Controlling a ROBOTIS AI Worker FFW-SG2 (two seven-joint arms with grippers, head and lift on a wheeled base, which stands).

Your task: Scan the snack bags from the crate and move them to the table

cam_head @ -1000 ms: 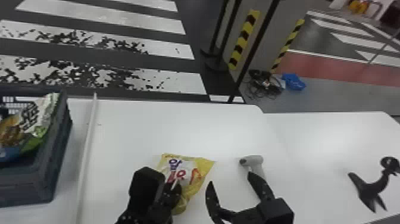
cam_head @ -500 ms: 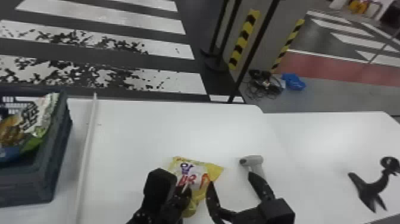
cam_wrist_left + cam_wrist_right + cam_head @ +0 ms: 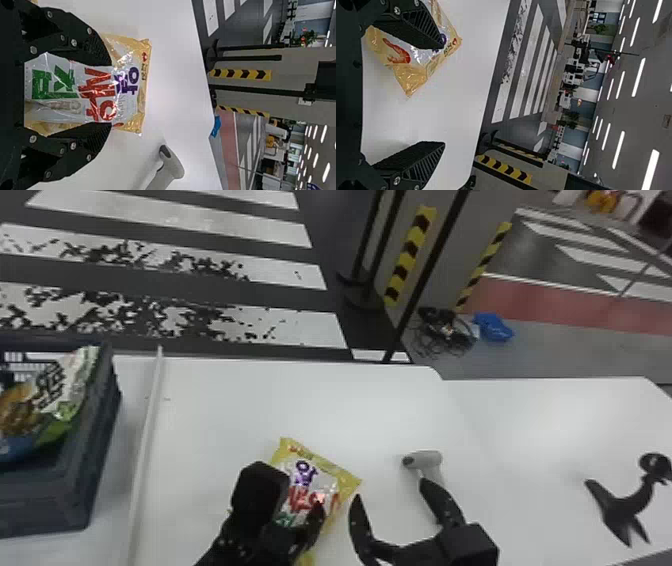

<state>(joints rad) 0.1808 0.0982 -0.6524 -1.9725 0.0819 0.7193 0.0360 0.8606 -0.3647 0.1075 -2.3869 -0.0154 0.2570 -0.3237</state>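
Yellow snack bag [image 3: 345, 481] is sitting between the fingers of the left hand [image 3: 297, 496]. That hand is opening to let go of it, one finger along each side, pack front showing between them. Top end of the bag is sticking out past the fingertips; the lower end is running back toward the palm. Can't tell if the bag is touching the worktop [image 3: 240, 400].

Right hand [image 3: 391, 489] is hanging released just right of the bag, fingers spread well apart, nothing between them. Its nearer finger is pointing up beside the bag's right edge; can't tell whether it's touching.

Next out: grey handheld scanner [image 3: 425, 460] is lying on the worktop just past the right hand's outer finger, its handle running back toward that finger. Those two aren't touching.

Farther right, a black stand [image 3: 625, 505] with a forked end and a round end is resting on the worktop, well apart from both hands.

Other way, left of the left hand: a long white bar [image 3: 145, 440] is running along the worktop, between the yellow bag and the dark blue-grey crate [image 3: 45, 505]. Crate is sitting at the far left, holding a white-and-green bag [image 3: 65, 390] leaning against its right wall.
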